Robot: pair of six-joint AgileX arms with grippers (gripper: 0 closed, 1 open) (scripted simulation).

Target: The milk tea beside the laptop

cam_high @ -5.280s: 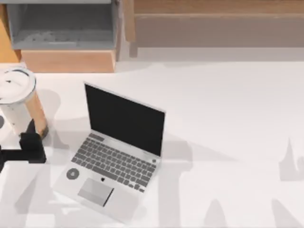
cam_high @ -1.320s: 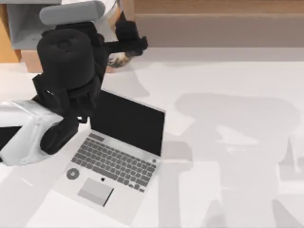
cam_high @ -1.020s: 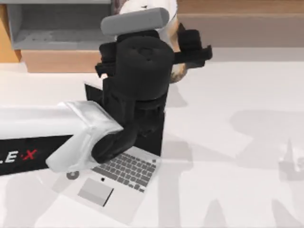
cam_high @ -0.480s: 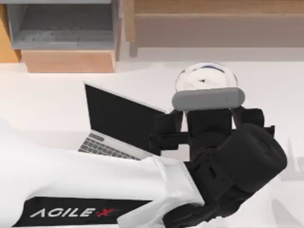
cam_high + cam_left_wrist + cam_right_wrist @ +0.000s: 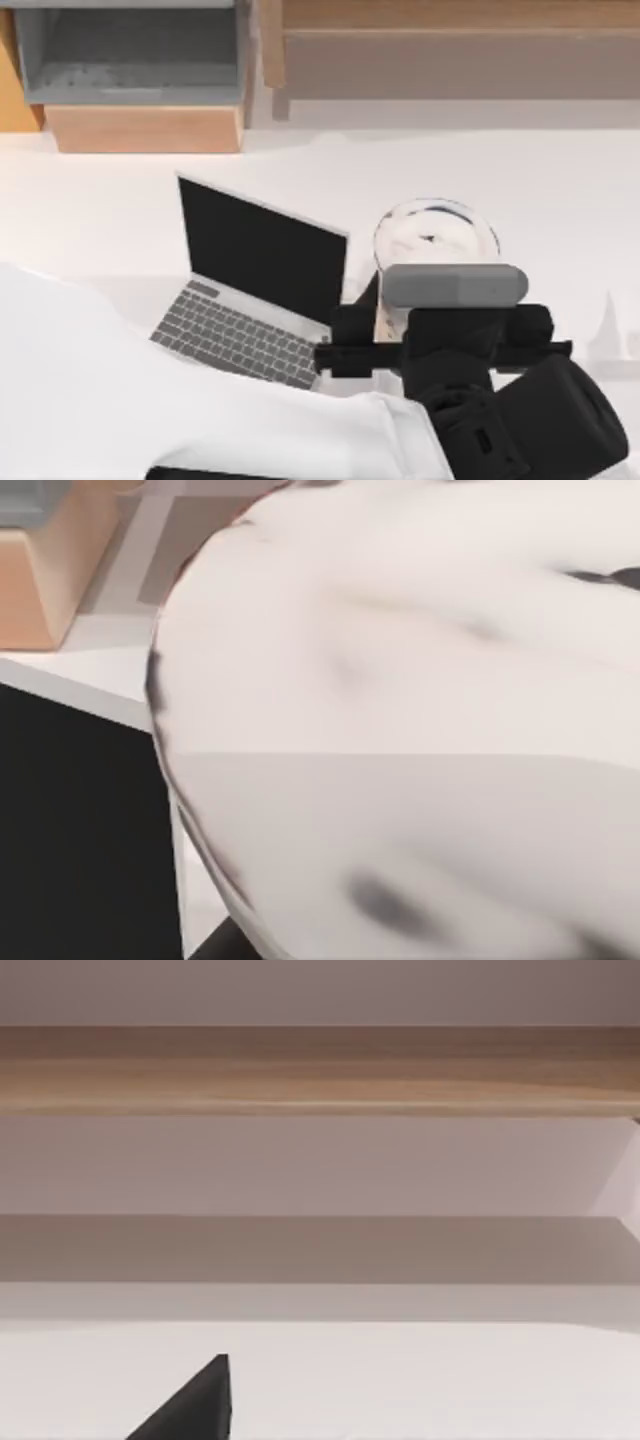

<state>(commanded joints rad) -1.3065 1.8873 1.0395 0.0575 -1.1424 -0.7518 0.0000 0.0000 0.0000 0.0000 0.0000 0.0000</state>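
The milk tea [image 5: 435, 232] shows its white round lid just right of the laptop [image 5: 262, 262], which stands open with its black screen facing the front. My left arm reaches across from the lower left, over the laptop's front part. My left gripper [image 5: 438, 318] is shut on the milk tea, one black finger on either side of the cup. The cup's body is hidden under the lid and the wrist. In the left wrist view the milk tea [image 5: 400, 720] is very close, with the laptop's dark screen [image 5: 80, 830] beside it.
A grey open box [image 5: 130, 55] on a wooden base [image 5: 145, 128] stands at the back left, with a long wooden shelf [image 5: 460, 45] at the back right. The shelf [image 5: 320, 1070] runs across the right wrist view, and a dark wedge [image 5: 195, 1405] rises at that view's lower edge.
My left gripper carried the milk tea from the table's left, round behind the laptop, to its right side. In the last half second it moved nearer the front.
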